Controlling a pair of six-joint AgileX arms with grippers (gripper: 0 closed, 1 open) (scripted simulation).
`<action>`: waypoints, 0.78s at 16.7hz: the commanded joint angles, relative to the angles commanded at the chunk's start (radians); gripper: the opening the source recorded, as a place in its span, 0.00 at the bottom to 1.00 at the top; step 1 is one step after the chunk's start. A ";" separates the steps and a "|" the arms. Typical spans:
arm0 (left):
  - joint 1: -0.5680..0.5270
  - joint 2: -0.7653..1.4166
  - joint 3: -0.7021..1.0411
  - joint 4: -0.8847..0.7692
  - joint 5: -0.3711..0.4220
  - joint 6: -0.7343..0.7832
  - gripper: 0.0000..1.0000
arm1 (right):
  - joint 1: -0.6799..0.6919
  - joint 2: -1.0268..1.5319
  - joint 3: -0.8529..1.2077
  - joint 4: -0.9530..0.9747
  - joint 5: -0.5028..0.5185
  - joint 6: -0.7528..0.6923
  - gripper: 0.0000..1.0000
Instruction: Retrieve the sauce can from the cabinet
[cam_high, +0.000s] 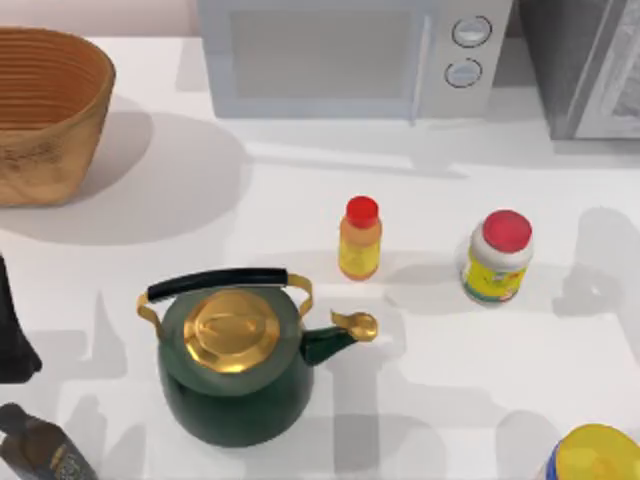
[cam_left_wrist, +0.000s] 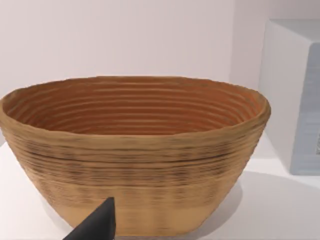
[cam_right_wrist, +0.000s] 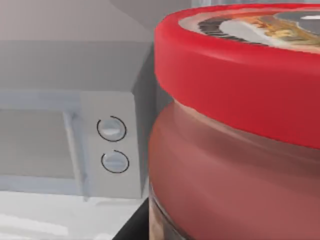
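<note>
The sauce can (cam_right_wrist: 235, 125) looms very close in the right wrist view, with an orange-red see-through body and a red-rimmed lid with a pale printed top. My right gripper (cam_right_wrist: 165, 231) is shut on it, and one dark finger (cam_right_wrist: 134, 226) shows at its base. The white microwave stands behind it. The cabinet (cam_high: 585, 70), dark grey and speckled, stands at the table's back right corner. My left arm (cam_high: 12, 335) is parked at the left edge, its wrist facing the woven basket (cam_left_wrist: 135, 150).
A white microwave (cam_high: 340, 55) stands at the back centre and a woven basket (cam_high: 45, 110) at the back left. On the table are a slim yellow bottle (cam_high: 360, 238), a yellow-labelled jar (cam_high: 497, 258), a green kettle (cam_high: 235, 365), a dark bottle (cam_high: 40, 450) and a yellow object (cam_high: 597, 455).
</note>
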 joint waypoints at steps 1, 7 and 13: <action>0.000 0.000 0.000 0.000 0.000 0.000 1.00 | -0.015 -0.073 -0.103 0.036 -0.004 -0.003 0.00; 0.000 0.000 0.000 0.000 0.000 0.000 1.00 | -0.075 -0.397 -0.504 0.203 0.013 -0.022 0.00; 0.000 0.000 0.000 0.000 0.000 0.000 1.00 | -0.082 -0.449 -0.563 0.231 0.024 -0.026 0.00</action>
